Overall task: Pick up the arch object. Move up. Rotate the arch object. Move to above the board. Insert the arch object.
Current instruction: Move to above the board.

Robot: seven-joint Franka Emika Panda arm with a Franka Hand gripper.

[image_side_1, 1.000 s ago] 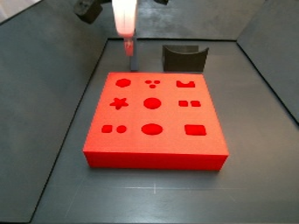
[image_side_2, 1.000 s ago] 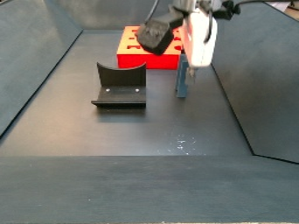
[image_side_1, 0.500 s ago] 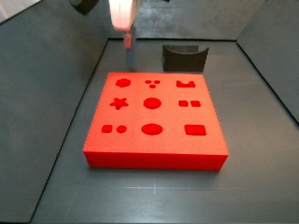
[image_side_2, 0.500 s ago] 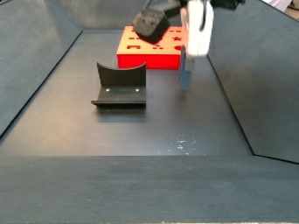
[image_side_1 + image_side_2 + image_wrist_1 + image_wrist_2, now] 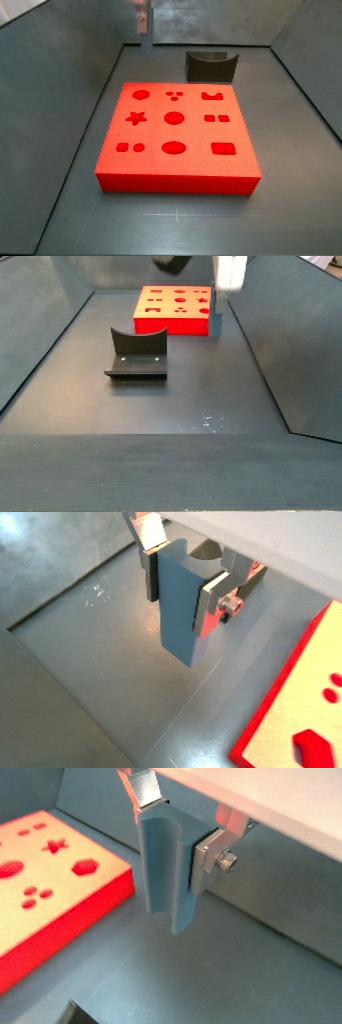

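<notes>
My gripper (image 5: 181, 587) is shut on the arch object (image 5: 181, 612), a pale grey-blue block that hangs upright between the silver fingers, clear of the dark floor. Both wrist views show this; in a wrist view (image 5: 171, 838) the curved notch of the arch object (image 5: 167, 868) faces the camera. In a side view the arch object (image 5: 144, 32) hangs beyond the far left corner of the red board (image 5: 201, 135), with the gripper (image 5: 140, 8) at the frame's top. In a side view the gripper (image 5: 230, 271) holds the arch object (image 5: 218, 314) beside the board (image 5: 158, 326).
The dark fixture (image 5: 210, 67) stands on the floor behind the board and also shows in a side view (image 5: 136, 354). Grey walls slope up round the floor. The board's edge shows in both wrist views (image 5: 301, 702) (image 5: 54, 878).
The gripper has risen with the arch object in it. The block has lifted off the floor and now hangs higher beside the board. Board and fixture have not moved.
</notes>
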